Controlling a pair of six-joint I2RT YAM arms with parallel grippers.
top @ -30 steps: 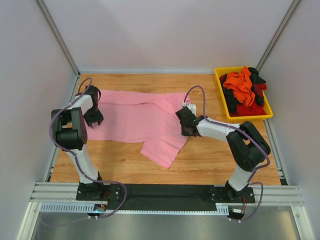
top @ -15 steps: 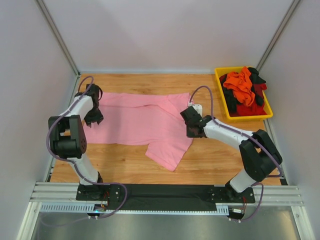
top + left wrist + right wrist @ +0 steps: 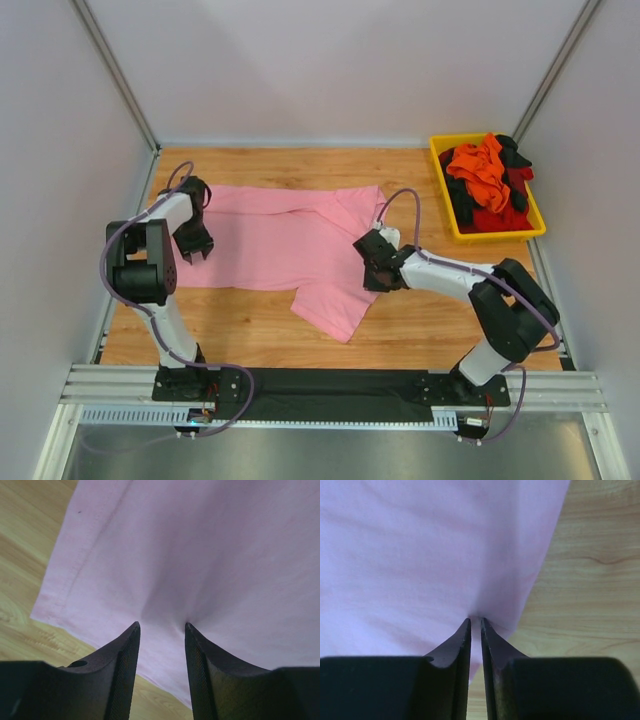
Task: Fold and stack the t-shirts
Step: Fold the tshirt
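Both hands on the pink t-shirt (image 3: 290, 240).
Right hand (image 3: 475, 622), shifted nearer, pinches its edge; left hand (image 3: 161, 627) rests half-open on the cloth.

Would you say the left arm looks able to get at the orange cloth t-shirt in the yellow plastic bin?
Probably not: the orange cloth t-shirt lies in the yellow plastic bin at the far right corner; the left hand is at the left end of the light pink cloth t-shirt, opposite.
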